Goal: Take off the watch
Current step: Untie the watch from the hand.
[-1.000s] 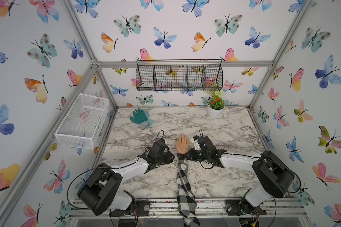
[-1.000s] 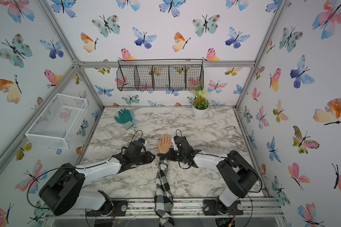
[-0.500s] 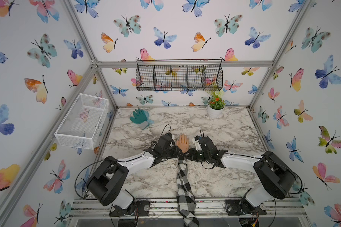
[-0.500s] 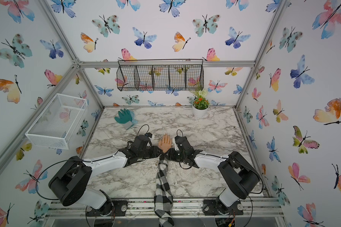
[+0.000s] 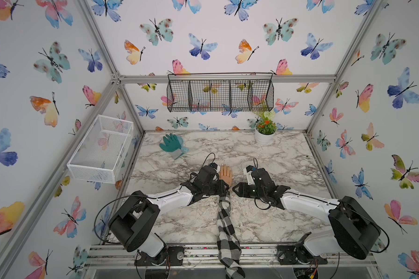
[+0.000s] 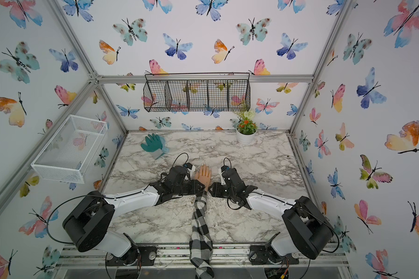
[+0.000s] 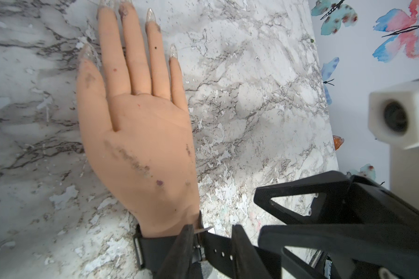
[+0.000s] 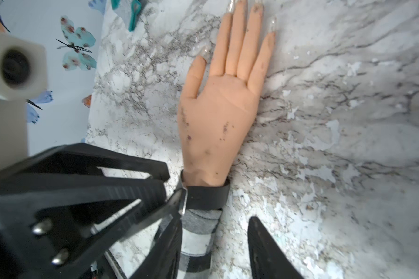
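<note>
A mannequin hand (image 5: 226, 172) lies flat on the marble table, with a checked sleeve (image 5: 225, 217) behind it. The watch (image 8: 206, 196) shows as a black strap round its wrist; the dial is hidden. In the left wrist view the strap's loose holed end (image 7: 220, 251) runs out from the metal buckle (image 7: 198, 244). My left gripper (image 7: 213, 241) stands narrowly open, with one finger on the buckle and the other across the loose end. My right gripper (image 8: 215, 239) is open wide beside the sleeve, just behind the strap, holding nothing. In both top views the left gripper covers the watch at the wrist and the right one stands clear to the right.
A teal glove (image 5: 172, 145) lies at the back left of the table and a potted plant (image 5: 265, 131) at the back right. A white mesh basket (image 5: 102, 149) hangs on the left wall and a black wire basket (image 5: 220, 93) on the back wall.
My left arm has swung right, from beside the hand onto the wrist and buckle. My right gripper has opened from shut and drawn back to the right, away from the wrist.
</note>
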